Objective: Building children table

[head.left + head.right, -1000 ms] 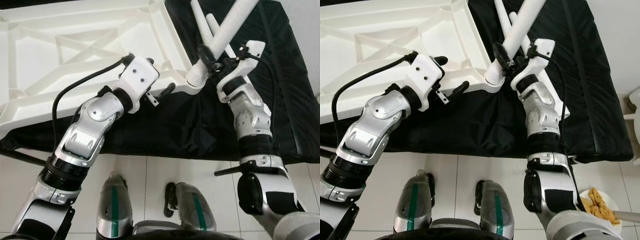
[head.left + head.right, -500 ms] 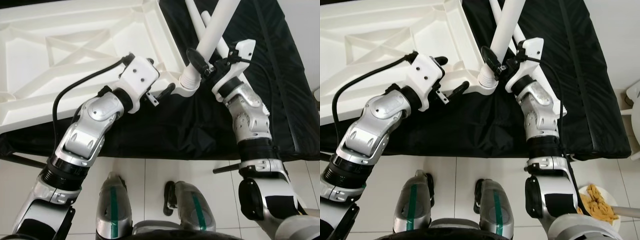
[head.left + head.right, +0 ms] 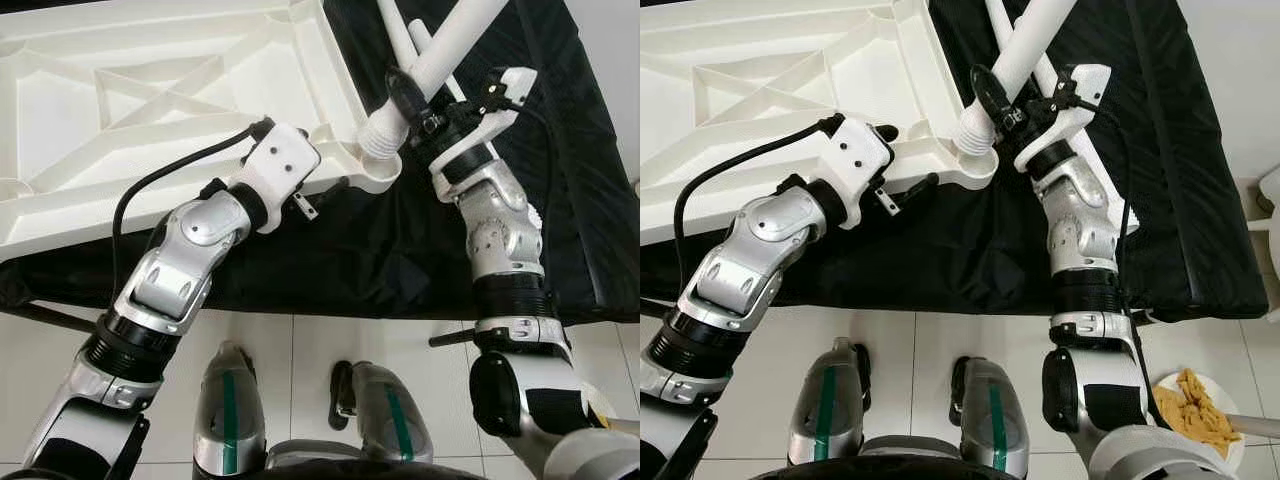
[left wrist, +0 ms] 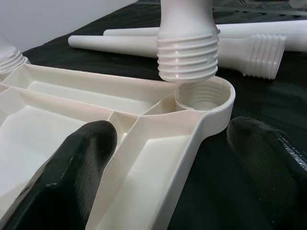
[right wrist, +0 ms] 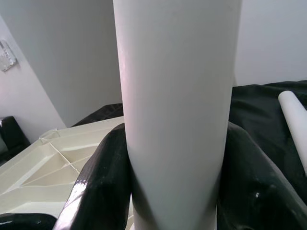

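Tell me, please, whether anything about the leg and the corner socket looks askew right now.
The table leg in the right gripper leans away from the corner socket; its threaded end hovers just above, off-centre, not yet engaged.

Tabletop (image 3: 150,90): off-white moulded plastic, ribbed underside, smooth semi-matt. Leg (image 4: 187,38): same white plastic, smooth shaft, ridged threads at end; corner socket (image 4: 201,96) threaded inside. Spare legs (image 4: 249,48): same plastic. Black cloth (image 3: 400,250): synthetic fabric, slight sheen, creased. Fingers (image 4: 67,167): black, glossy, rubbery, faintly textured. Arms (image 3: 180,260): silver satin metal-look, white glossy plastic wrist housings. Floor (image 3: 300,350): glossy white tile.
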`<state>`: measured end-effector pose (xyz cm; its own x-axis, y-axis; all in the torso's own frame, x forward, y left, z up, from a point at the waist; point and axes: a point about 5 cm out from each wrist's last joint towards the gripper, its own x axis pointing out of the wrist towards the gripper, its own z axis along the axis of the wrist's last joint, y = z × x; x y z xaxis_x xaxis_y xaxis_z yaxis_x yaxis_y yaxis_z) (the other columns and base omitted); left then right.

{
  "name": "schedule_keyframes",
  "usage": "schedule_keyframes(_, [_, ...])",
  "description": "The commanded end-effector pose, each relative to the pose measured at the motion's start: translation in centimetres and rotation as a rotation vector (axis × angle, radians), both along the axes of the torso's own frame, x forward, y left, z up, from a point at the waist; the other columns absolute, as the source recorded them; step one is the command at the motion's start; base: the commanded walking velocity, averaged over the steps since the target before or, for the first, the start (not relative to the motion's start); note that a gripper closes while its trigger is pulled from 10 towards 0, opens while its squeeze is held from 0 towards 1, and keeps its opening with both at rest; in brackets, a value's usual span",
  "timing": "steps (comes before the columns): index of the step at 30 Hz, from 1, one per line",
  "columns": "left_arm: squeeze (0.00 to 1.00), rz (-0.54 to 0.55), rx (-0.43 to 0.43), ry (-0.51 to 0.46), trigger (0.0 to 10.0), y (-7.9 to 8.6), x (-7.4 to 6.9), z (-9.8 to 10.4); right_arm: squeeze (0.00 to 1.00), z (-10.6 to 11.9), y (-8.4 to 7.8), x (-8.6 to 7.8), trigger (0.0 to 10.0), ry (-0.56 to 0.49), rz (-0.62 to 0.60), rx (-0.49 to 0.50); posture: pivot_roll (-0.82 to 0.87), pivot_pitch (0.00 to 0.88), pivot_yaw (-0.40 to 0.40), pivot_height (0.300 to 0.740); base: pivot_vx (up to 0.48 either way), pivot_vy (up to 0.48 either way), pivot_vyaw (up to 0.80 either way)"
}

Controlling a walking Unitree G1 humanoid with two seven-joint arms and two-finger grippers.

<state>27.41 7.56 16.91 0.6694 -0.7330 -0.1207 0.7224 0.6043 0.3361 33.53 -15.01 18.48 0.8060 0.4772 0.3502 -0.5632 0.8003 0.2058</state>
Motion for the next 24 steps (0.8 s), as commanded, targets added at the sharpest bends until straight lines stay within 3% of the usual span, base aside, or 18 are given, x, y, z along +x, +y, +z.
schedule_keyframes(1, [0.0, -0.086, 0.029, 0.041, 10.0, -0.4, -0.5, -0.7, 0.0, 0.6, -0.5, 0.0, 10.0, -0.022, -0.016, 0.002, 0.07, 0.069, -0.045, 0.74, 0.0, 0.0, 0.0])
schedule_keyframes(4, [0.0, -0.096, 0.044, 0.053, 10.0, -0.4, -0.6, -1.0, 0.0, 0.6, -0.8, 0.1, 10.0, -0.023, -0.024, -0.003, 0.07, 0.066, -0.046, 0.74, 0.0, 0.0, 0.0])
schedule_keyframes(5, [0.0, -0.109, 0.116, 0.089, 10.0, -0.1, -0.6, -2.1, 0.0, 0.8, -1.3, 0.3, 10.0, -0.025, -0.044, -0.008, 0.07, 0.063, -0.046, 0.74, 0.0, 0.0, 0.0])
schedule_keyframes(10, [0.0, -0.063, 0.174, 0.087, 10.0, 0.2, 0.2, -2.9, 0.0, 1.0, -1.5, 0.4, 10.0, -0.033, -0.073, -0.016, 0.07, 0.062, -0.047, 0.74, 0.0, 0.0, 0.0])
schedule_keyframes(16, [0.0, -0.002, 0.094, 0.025, 10.0, 0.8, 2.5, -0.2, 0.0, 1.4, -0.9, 0.3, 10.0, -0.05, -0.051, -0.03, 0.07, 0.059, -0.05, 0.74, 0.0, 0.0, 0.0])
schedule_keyframes(20, [0.0, 0.005, 0.058, 0.009, 10.0, 1.1, 3.2, 1.0, 0.0, 1.1, -1.0, 0.3, 10.0, -0.041, -0.038, -0.063, 0.07, 0.058, -0.054, 0.74, 0.0, 0.0, 0.0])
schedule_keyframes(22, [0.0, 0.002, 0.008, -0.001, 10.0, 1.3, 3.7, 2.2, 0.0, 0.8, -0.9, 0.2, 10.0, -0.035, -0.02, -0.112, 0.07, 0.056, -0.058, 0.74, 0.0, 0.0, 0.0])
schedule_keyframes(24, [0.0, -0.007, -0.116, -0.01, 10.0, 1.4, 4.7, 4.8, 0.0, 0.4, -0.8, 0.1, 10.0, -0.025, 0.019, -0.176, 0.07, 0.054, -0.063, 0.74, 0.0, 0.0, 0.0])
